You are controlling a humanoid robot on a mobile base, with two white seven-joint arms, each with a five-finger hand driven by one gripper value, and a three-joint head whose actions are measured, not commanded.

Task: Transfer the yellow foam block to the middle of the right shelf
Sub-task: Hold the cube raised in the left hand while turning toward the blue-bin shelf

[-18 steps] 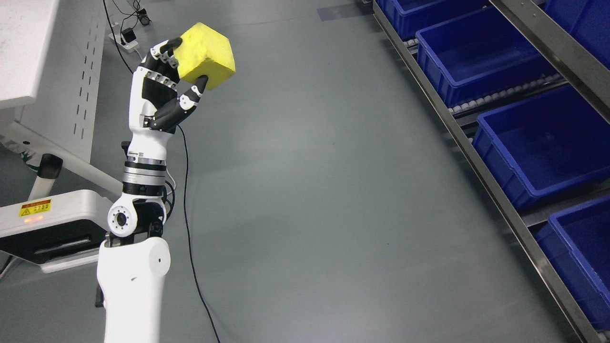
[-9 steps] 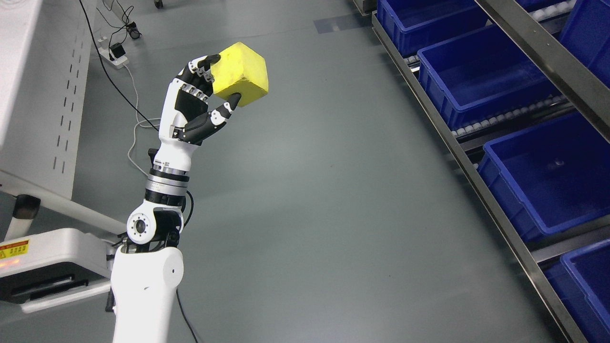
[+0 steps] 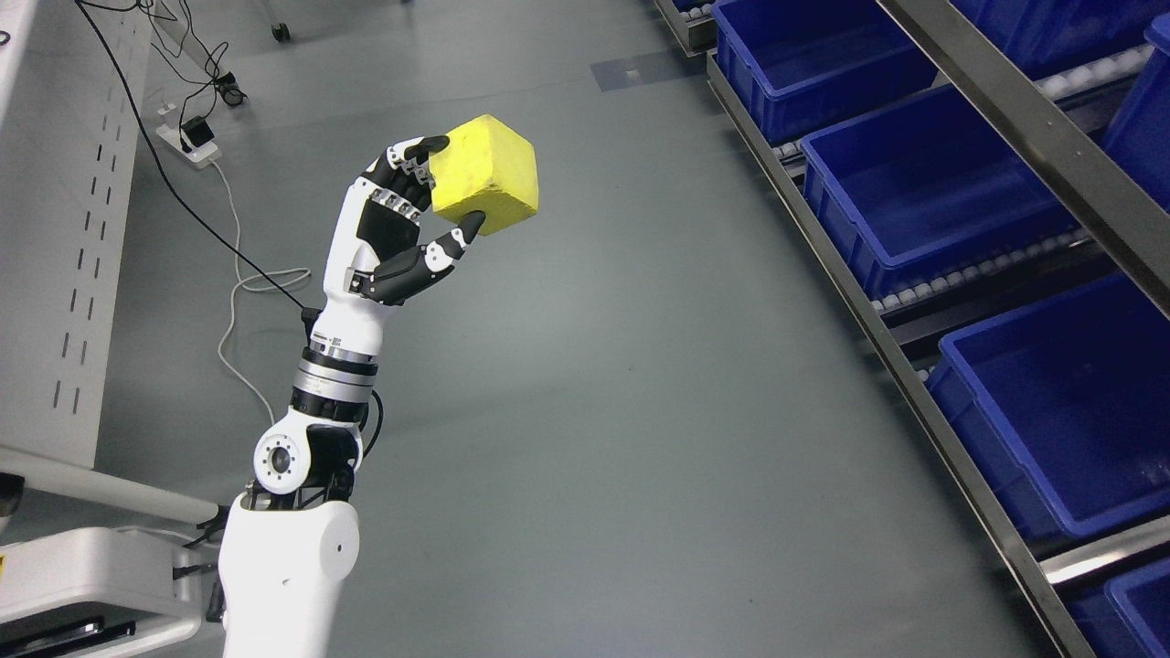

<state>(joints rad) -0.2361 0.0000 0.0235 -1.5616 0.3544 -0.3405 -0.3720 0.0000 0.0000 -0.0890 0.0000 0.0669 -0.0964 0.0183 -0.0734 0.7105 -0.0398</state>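
Note:
A yellow foam block (image 3: 487, 174) is held up in the air over the grey floor, left of the picture's middle. My left hand (image 3: 409, 217) is shut on it, with black fingertips (image 3: 430, 146) on its top left edge and the thumb under its lower edge. The white left arm rises from the bottom left. The shelf (image 3: 996, 110) runs along the right side, holding blue bins (image 3: 923, 187) on roller tracks. The block is well to the left of the shelf. My right arm is out of view.
A white perforated cabinet (image 3: 55, 228) stands at the left, with cables (image 3: 238, 274) and a power strip (image 3: 187, 146) on the floor beside it. A white machine base (image 3: 82, 576) sits at the bottom left. Grey floor (image 3: 640, 411) lies between my arm and the shelf.
The whole picture has shifted, so the camera has moved: the shelf and the cabinet slide down and left. The left hand still grips the block the same way.

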